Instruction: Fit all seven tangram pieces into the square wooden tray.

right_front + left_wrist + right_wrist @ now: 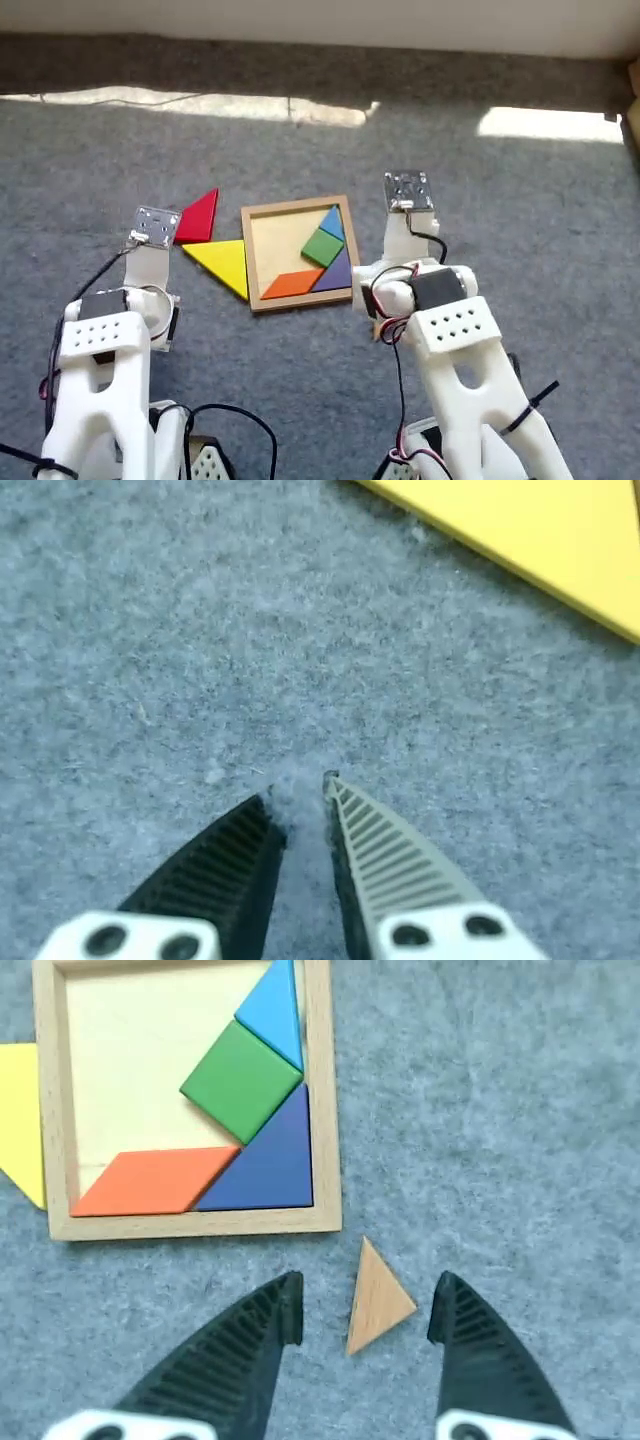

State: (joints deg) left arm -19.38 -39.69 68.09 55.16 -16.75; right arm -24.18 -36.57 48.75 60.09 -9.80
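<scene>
- The square wooden tray lies on the grey felt-covered tabletop, between the two arms.
- Four pieces are in the tray, packed against its right and near rims: a light blue triangle, a green square, a dark blue triangle and an orange parallelogram. The rest of the tray floor is bare wood.
- The high view shows a large yellow triangle lying outside the tray against its left rim. A red triangle sits just beyond it, and the two meet or nearly meet.
- The right wrist view catches a strip of the yellow triangle at the tray's outer edge. The left wrist view shows one of its corners on the felt, well ahead of that arm's fingers.
- The right wrist view adds a small plain-wood triangle on the felt, just off the tray's near right corner. In the high view the right arm covers that spot.
- The right hand is partly open, with one finger on each side of the plain-wood triangle. Felt shows between the piece and both fingers.
- The left hand is narrow, with a slim gap between its tips. It points down at bare felt and holds nothing.
</scene>
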